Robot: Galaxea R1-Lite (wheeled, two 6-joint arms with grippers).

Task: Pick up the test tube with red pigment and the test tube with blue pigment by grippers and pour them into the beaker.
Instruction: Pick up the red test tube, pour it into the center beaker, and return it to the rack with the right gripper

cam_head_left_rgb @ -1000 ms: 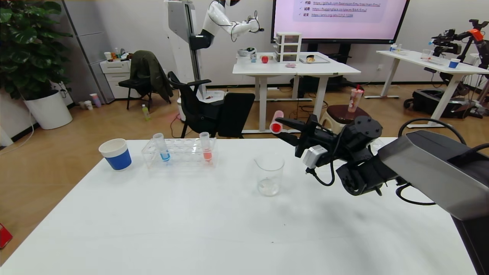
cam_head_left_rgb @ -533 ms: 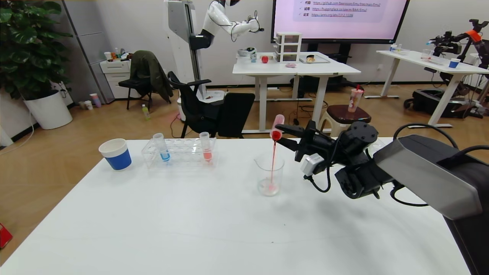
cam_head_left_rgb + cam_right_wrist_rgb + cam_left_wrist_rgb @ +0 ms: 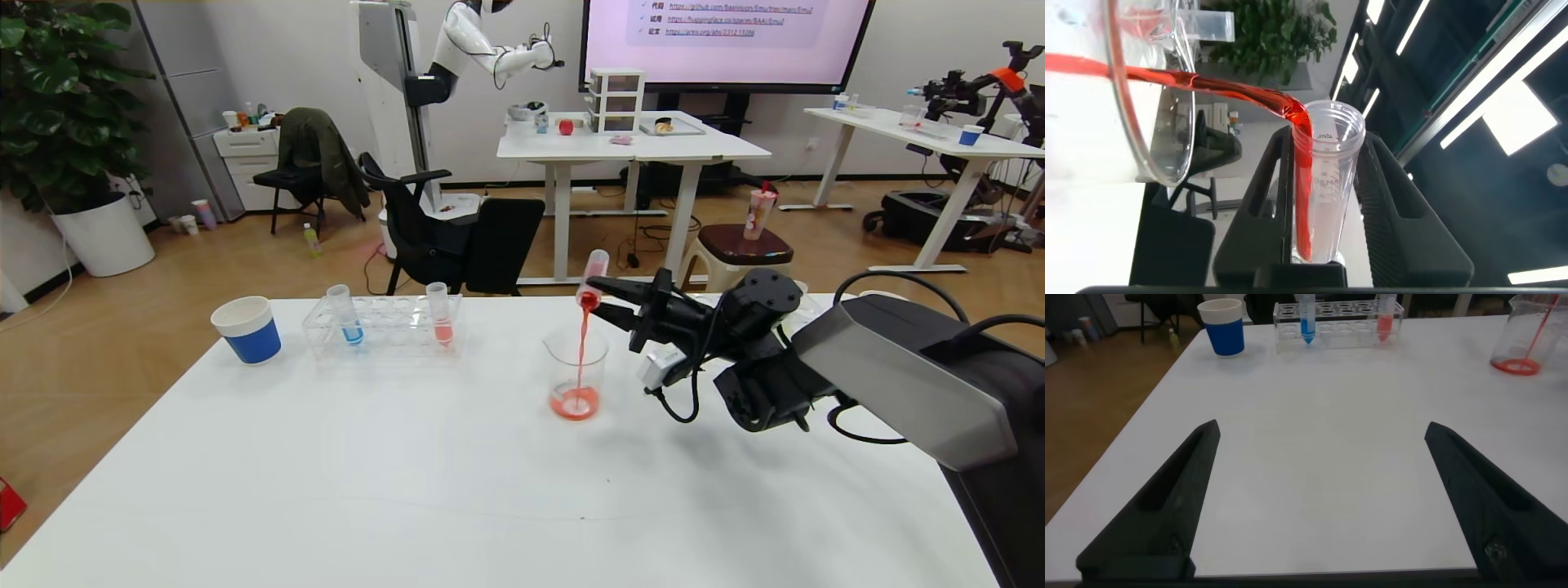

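1. the right gripper (image 3: 602, 296), a black two-fingered claw on the bulky grey arm, has its fingers pinching the small clear plastic test tube with deep red liquid (image 3: 593, 278). the tube is tipped mouth-down over the clear glass beaker (image 3: 576, 374), and a thin red stream runs from its rim into a red puddle at the beaker's bottom.

2. what the pour hangs on, i'd say: the tube's long axis slants with the closed end up and away and the mouth low, right above the beaker's open top. if the mouth drifts off that rim, red lands on the white tabletop (image 3: 457, 490).

3. the small clear test tube with bright blue liquid (image 3: 344, 314) stands upright in the clear plastic rack (image 3: 384, 328), well to the left of the beaker. a tube with paler salmon-pink liquid (image 3: 440, 314) stands in the same rack, and a blue-and-white paper cup (image 3: 247, 329) sits just left of it.

4. the left gripper (image 3: 1319, 498) hovers low over the near tabletop with fingers spread wide, gripping nothing. it looks the nearer one for the blue tube.

5. hard to tell: how much red is left in the tube. the right wrist view shows only a streak along its wall. the left arm doesn't show in the head view.
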